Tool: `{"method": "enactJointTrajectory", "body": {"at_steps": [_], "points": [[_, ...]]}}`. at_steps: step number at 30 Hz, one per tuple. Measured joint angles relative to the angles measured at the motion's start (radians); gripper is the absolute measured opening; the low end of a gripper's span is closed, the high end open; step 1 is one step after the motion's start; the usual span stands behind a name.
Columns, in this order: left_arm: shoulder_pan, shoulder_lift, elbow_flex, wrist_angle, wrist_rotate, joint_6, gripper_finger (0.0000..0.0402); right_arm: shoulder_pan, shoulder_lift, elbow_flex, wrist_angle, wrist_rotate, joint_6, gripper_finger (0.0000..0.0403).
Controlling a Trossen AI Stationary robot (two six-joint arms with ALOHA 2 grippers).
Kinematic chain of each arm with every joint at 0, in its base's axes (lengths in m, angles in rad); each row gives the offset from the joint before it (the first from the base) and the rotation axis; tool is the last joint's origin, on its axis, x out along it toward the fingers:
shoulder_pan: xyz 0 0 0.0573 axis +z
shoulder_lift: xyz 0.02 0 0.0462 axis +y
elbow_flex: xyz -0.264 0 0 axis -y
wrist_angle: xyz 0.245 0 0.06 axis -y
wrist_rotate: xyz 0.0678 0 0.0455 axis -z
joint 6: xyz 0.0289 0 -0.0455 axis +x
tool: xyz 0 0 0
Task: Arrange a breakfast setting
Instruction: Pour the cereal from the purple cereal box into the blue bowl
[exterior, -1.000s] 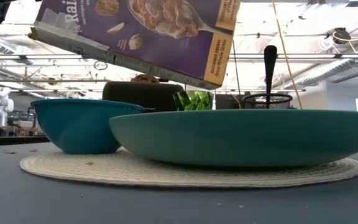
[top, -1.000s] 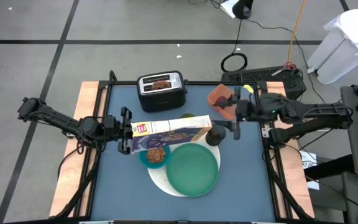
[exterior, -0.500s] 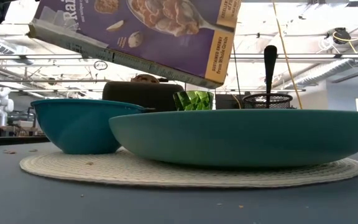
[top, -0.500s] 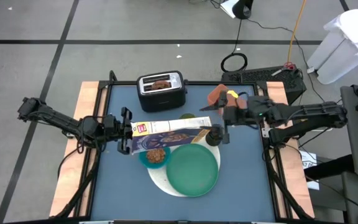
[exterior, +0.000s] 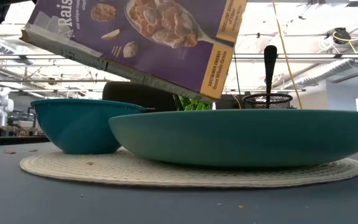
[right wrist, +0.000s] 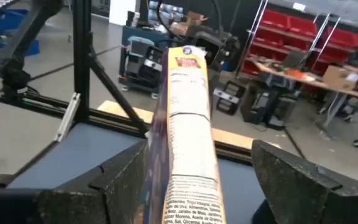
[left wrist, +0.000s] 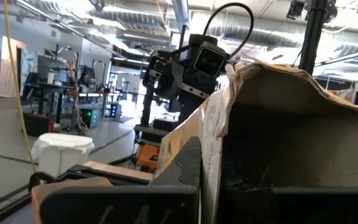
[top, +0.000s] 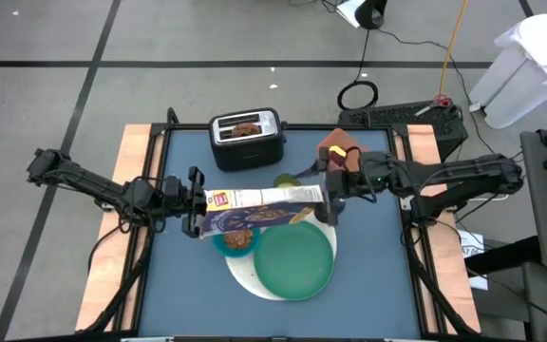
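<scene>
My left gripper [top: 198,201] is shut on the left end of a purple cereal box [top: 259,207], which lies lengthwise in the air over the blue bowl [top: 235,239]. My right gripper [top: 324,195] is open, its fingers on either side of the box's right end [right wrist: 188,93]. The green plate [top: 295,258] and the bowl rest on the white round disc [top: 243,277]. The lime cup [top: 286,180] shows behind the box. The black cup [exterior: 267,99] holds the spoon [exterior: 270,62]. Brown cereal sits in the bowl [top: 239,237]. My left gripper holds the box by its open top end [left wrist: 213,140], coming level from the table's left, along the box. One finger [left wrist: 185,174] lies outside the cardboard wall; the other is inside. The box is lifted clear, tilted, its far end lower. My right gripper: I cannot tell whether its fingers touch the box.
The silver toaster [top: 246,135] stands at the table's far edge with a brown bagel in its slot. An orange tray [top: 338,150] with a dark-red fruit lies at the far right, close behind my right arm.
My right gripper has moved toward the table's left, from beside the orange tray to the box's right end, and now straddles it. The box has rolled about its long axis, showing a narrower face from above, and its right end has dipped a little.
</scene>
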Motion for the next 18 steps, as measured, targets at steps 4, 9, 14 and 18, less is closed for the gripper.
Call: {"method": "enactJointTrajectory", "body": {"at_steps": [4,9,14,18], "points": [[-0.001,0.000,0.000,0.000,0.017,-0.013,0.0003,0.000,0.026,0.000,-0.001,0.000,0.012,0.0279],[-0.001,0.000,0.000,0.000,0.019,-0.021,0.0003,0.000,0.059,0.000,-0.002,-0.001,0.017,0.0279],[-0.001,0.000,0.000,-0.002,0.035,-0.023,0.0003,0.000,0.087,0.000,-0.011,-0.001,0.021,0.0279],[-0.001,0.000,0.000,-0.002,0.045,-0.029,0.0003,0.000,0.093,0.000,-0.050,0.000,0.053,0.0279]]}}
